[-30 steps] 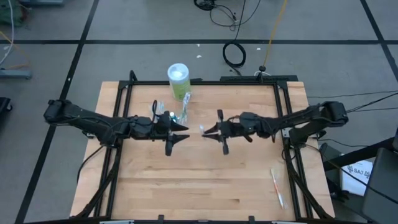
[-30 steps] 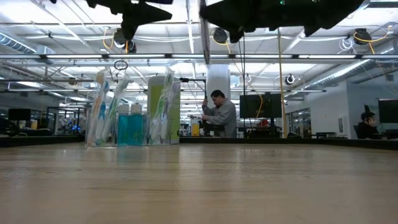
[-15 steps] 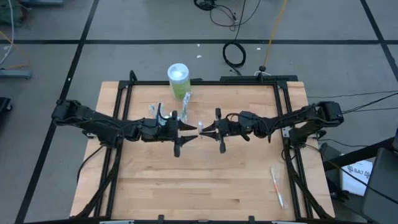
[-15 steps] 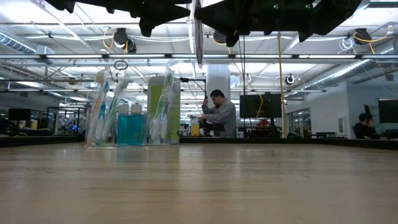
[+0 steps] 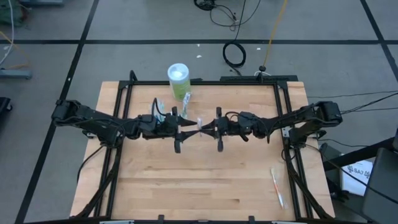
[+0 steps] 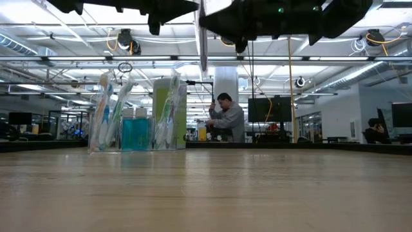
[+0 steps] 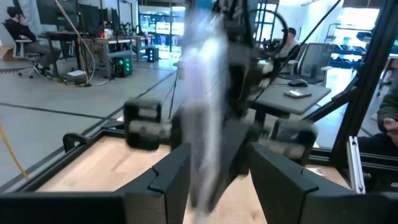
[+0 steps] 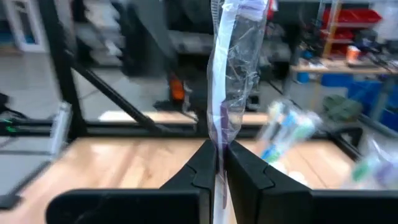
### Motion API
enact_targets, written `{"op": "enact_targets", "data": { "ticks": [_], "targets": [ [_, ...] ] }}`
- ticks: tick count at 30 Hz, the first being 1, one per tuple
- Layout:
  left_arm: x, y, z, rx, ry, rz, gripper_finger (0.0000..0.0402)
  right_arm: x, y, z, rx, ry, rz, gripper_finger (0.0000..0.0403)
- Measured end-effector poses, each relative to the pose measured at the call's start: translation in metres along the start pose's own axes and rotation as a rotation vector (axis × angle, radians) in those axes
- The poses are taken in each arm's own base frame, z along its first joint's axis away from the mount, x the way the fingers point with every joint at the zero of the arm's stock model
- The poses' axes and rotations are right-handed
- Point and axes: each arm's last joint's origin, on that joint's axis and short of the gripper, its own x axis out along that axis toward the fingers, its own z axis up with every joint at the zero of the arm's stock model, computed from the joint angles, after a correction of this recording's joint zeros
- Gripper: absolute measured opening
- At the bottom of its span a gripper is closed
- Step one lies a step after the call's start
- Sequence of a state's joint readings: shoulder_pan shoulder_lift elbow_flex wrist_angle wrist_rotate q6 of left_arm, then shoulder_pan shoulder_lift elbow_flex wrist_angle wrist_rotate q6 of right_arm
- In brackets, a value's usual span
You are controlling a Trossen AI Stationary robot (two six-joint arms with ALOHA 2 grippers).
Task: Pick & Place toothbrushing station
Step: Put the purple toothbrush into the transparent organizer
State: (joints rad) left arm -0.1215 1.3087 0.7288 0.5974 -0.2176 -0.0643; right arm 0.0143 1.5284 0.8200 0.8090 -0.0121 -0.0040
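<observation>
Clear-wrapped toothbrush (image 8: 231, 56) hangs mid-table, well above the wood, between both arms. Left gripper (image 5: 184, 129): fingers spread either side of the wrapper, not gripping. Right gripper (image 8: 219, 163): pressed together, pinching the brush. For a clean handover, left should close squarely before right releases. Cup (image 5: 178, 78) at far edge.

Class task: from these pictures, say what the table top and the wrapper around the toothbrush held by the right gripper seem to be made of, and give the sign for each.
Table top: probably wood with a smooth finish; pale planks with grain lines show.
Wrapper on the toothbrush, pinched in the right gripper: likely thin clear plastic film; it is see-through, crinkled and catches glints of light.
</observation>
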Motion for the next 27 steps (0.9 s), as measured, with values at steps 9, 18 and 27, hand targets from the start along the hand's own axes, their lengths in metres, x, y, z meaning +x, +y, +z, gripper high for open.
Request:
{"op": "enact_targets", "data": {
  "ticks": [9, 18, 27],
  "targets": [
    [0.001, 0.004, 0.0, 0.004, -0.003, 0.014, 0.0166, 0.015, 0.0, -0.009, 0.005, -0.011, -0.01, 0.0018],
    [0.001, 0.006, -0.003, 0.009, 0.03, 0.025, 0.0165, 0.025, -0.004, -0.017, 0.023, -0.003, -0.02, 0.0018],
    [0.001, 0.007, -0.004, 0.018, 0.044, 0.028, 0.0116, 0.025, -0.005, -0.017, 0.026, -0.007, -0.024, 0.002]
  ]
}}
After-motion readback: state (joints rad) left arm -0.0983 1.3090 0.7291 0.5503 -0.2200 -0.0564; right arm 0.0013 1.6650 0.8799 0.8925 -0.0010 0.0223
